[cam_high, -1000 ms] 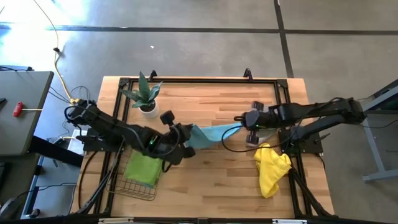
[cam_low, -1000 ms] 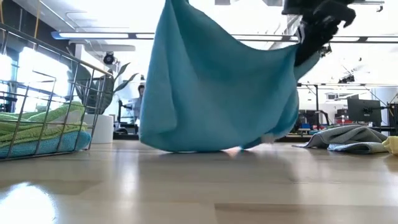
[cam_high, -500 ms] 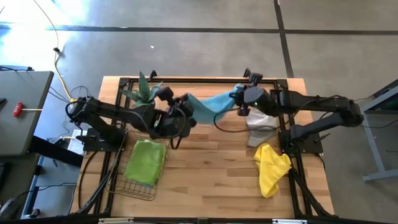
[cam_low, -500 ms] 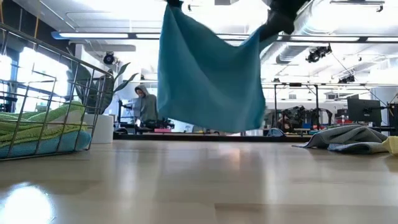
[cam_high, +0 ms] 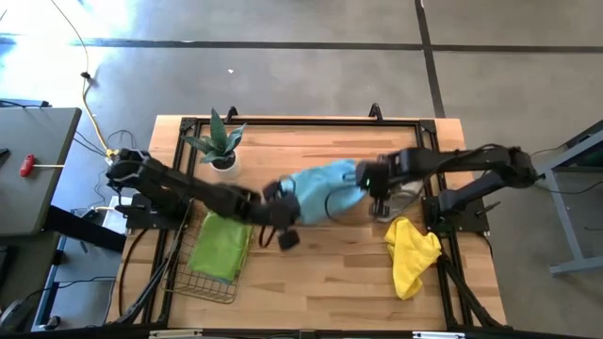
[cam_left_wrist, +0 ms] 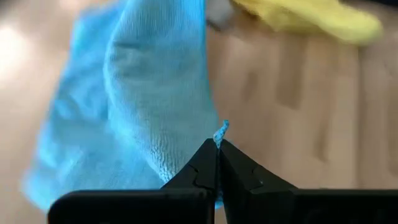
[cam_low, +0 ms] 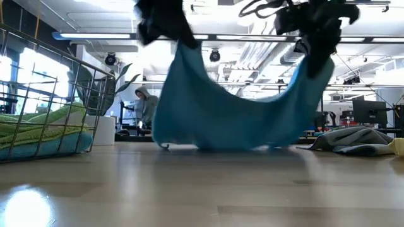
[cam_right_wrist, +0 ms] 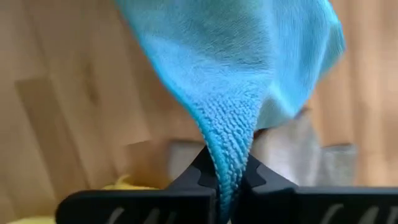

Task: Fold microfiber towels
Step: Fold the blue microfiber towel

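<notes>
- Since half a second ago the left gripper has dropped, and the teal towel (cam_high: 318,181), then hanging clear, now sags with its lower hem on the wood.
- One wooden plank table (cam_high: 320,264), rectangular, pale butcher-block grain, framed by dark rails.
- Two dark arms: the left gripper (cam_high: 281,200) and the right gripper (cam_high: 369,179) are each pinched tight on a top corner of the teal towel, which is slung between them at mid-table.
- One dark wire-mesh basket (cam_high: 209,285) at the near left corner, holding a folded lime green towel (cam_high: 220,247); in the low view a teal layer lies beneath it.
- Loose towels, all soft nubbly microfiber: one teal, one crumpled yellow towel (cam_high: 412,254) by the right edge, one grey towel (cam_low: 353,139) lying beside it.
- One small spiky potted plant (cam_high: 219,141) in a white pot at the far left corner.
</notes>
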You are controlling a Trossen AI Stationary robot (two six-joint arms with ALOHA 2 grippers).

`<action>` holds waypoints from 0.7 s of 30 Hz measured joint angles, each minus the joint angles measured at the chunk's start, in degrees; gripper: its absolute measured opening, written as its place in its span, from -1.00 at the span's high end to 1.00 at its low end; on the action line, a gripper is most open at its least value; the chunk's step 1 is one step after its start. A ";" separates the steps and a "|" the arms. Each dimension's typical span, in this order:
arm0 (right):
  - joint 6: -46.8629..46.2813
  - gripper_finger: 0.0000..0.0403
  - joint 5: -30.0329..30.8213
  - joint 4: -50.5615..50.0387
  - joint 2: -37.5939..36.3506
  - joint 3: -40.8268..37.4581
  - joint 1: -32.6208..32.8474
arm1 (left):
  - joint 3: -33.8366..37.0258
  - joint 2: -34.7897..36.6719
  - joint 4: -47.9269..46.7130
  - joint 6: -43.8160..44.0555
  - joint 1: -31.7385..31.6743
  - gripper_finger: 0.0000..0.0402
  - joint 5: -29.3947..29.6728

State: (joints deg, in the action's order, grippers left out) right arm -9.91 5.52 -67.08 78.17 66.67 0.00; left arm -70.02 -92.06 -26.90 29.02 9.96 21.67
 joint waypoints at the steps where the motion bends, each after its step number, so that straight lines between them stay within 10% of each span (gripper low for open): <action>1: -0.81 1.00 -0.03 0.14 1.21 0.00 2.00 | 2.24 -0.65 3.06 1.41 1.36 1.00 -0.52; 11: -5.10 1.00 -1.31 2.71 15.39 -0.07 19.59 | 9.64 -9.88 20.56 6.96 9.57 1.00 -5.35; 21: 1.34 1.00 -18.74 13.21 14.92 -9.52 21.09 | 9.66 -11.44 21.08 8.29 10.50 1.00 -17.23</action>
State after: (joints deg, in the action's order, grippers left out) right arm -8.56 -13.22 -53.87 93.08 57.16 21.09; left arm -60.36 -103.50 -5.82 37.31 20.46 4.44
